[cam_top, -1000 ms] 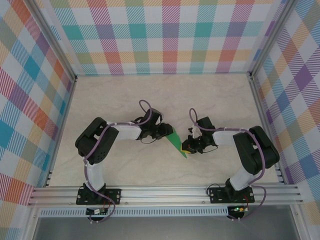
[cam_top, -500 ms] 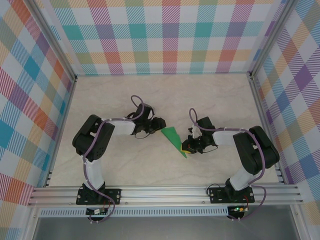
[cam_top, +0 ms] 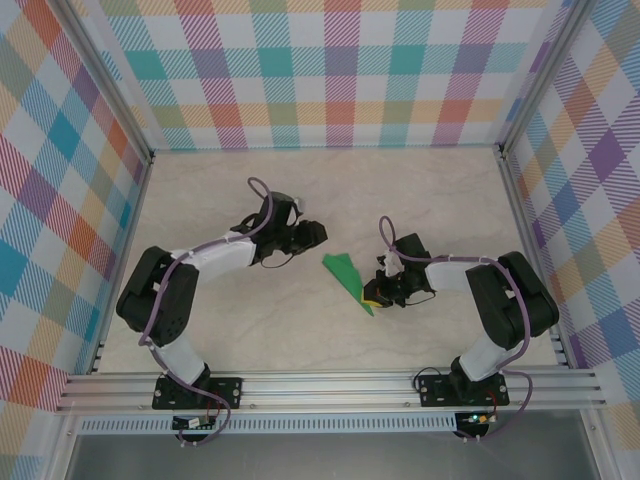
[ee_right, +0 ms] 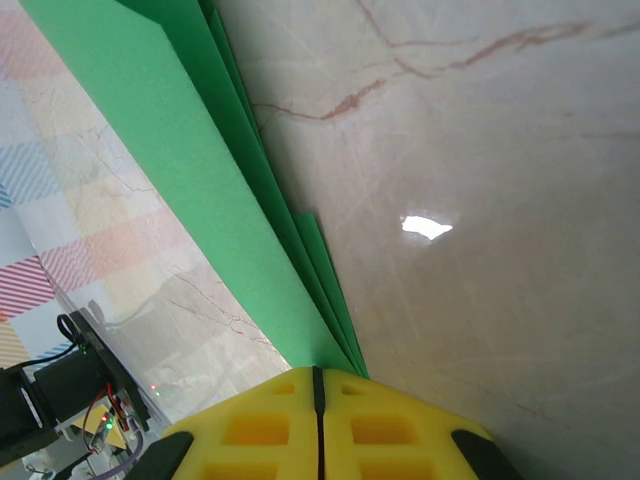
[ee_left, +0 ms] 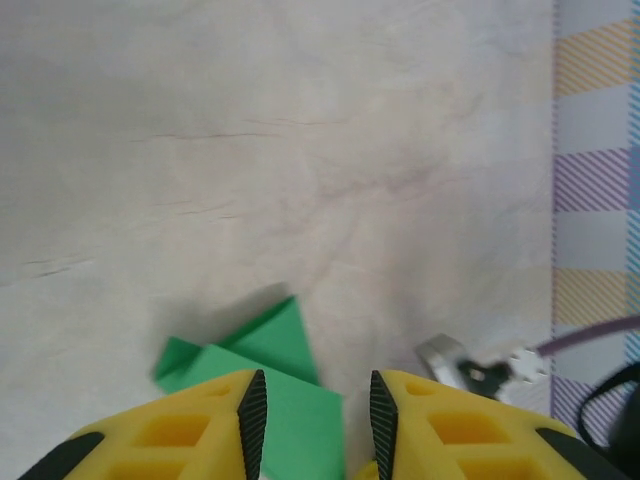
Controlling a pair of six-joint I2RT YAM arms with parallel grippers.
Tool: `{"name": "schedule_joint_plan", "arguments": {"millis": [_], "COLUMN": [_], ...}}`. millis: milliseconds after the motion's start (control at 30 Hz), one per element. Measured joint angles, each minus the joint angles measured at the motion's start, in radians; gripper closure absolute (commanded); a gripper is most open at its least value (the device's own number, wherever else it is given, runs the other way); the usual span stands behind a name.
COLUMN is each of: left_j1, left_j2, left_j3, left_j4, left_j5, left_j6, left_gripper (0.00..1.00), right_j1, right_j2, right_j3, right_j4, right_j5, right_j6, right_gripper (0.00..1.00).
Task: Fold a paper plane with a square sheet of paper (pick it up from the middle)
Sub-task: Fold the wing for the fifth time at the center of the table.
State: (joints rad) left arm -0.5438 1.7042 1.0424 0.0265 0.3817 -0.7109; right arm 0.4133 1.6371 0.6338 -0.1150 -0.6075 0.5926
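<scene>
Right fingers (cam_top: 373, 294): clenched on the near, pointed end of the paper plane (cam_top: 344, 275), low over the tabletop (cam_top: 430, 190), just right of centre.

Right wrist view: the yellow pads are pressed flat together with the seam closed. The plane's green folded layers fan out from the pinch, and the lengthwise creases are stacked.

The plane runs from the pinch away and to the left, its wide end free. Cannot tell whether that end rests on the tabletop or sits just above it.

Left fingers (cam_top: 316, 234): farther back, left of the wide end and apart from it.

Left wrist view: the yellow pads are parted and grasp nothing. The green paper lies on the tabletop beyond the gap.
</scene>
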Motion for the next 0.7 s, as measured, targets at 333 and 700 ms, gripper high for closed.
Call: {"name": "schedule_joint_plan", "arguments": {"millis": [333,700], "left_j1": [-0.185,-0.187], "left_j2": [0.183,0.243], "left_j3": [0.009,0.015], "left_j4": [0.066,0.074], "left_j5": [0.016,-0.032], "left_j6": [-0.062,-0.078], "left_gripper": [0.74,0.76], "right_j1": [0.001,0.019], "right_j2": [-0.007,-0.090], "right_j3": [-0.007,0.008], "right_j4": [0.010,-0.088], "right_j5": [0.005,0.028], "right_j6": [0.028,0.027], "right_gripper": [0.93,0.90]}}
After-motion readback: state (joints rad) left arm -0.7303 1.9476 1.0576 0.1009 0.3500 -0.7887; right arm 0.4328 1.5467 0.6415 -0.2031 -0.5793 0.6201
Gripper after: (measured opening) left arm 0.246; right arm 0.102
